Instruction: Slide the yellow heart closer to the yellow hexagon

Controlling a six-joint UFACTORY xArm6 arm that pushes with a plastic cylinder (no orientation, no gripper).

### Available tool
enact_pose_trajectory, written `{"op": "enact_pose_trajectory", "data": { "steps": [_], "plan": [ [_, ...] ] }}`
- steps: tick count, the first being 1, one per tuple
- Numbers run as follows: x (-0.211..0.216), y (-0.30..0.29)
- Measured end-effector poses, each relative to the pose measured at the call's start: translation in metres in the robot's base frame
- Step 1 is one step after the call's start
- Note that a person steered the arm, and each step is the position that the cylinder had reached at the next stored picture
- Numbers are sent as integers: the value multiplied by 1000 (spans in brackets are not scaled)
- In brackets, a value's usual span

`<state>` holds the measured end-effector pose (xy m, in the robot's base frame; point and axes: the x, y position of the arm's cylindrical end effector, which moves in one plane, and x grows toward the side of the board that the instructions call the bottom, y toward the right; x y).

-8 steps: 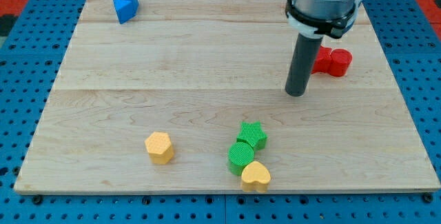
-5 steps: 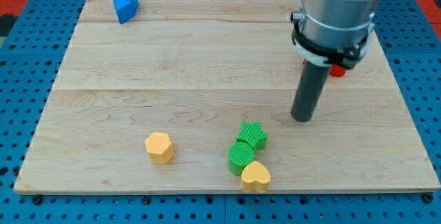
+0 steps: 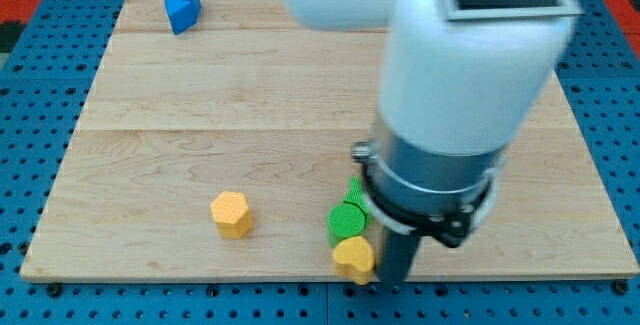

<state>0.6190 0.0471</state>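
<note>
The yellow heart [image 3: 352, 257] lies near the board's bottom edge, right of centre. My tip [image 3: 393, 282] is at the heart's right side, touching or nearly touching it. The yellow hexagon [image 3: 231, 214] sits to the heart's left, well apart from it. A green round block [image 3: 346, 224] sits just above the heart, touching it. A green star [image 3: 356, 192] above that is partly hidden by my arm.
A blue block [image 3: 182, 7] sits at the board's top left. The large white and grey arm covers part of the board's right half, hiding whatever lies there. The wooden board's bottom edge [image 3: 200, 273] runs just below the heart.
My tip has moved from the board's upper right down to the bottom, to the heart's right side. The heart and the green round block have shifted slightly left. The red blocks are now hidden.
</note>
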Motion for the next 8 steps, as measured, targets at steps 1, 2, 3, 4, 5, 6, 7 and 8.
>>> {"op": "enact_pose_trajectory", "data": {
  "steps": [1, 2, 3, 4, 5, 6, 7, 8],
  "plan": [
    [-1, -36],
    [0, -85],
    [0, -136],
    [-18, -168],
    [-62, -168],
    [-111, -168],
    [-120, -147],
    [-139, -123]
  ]
}}
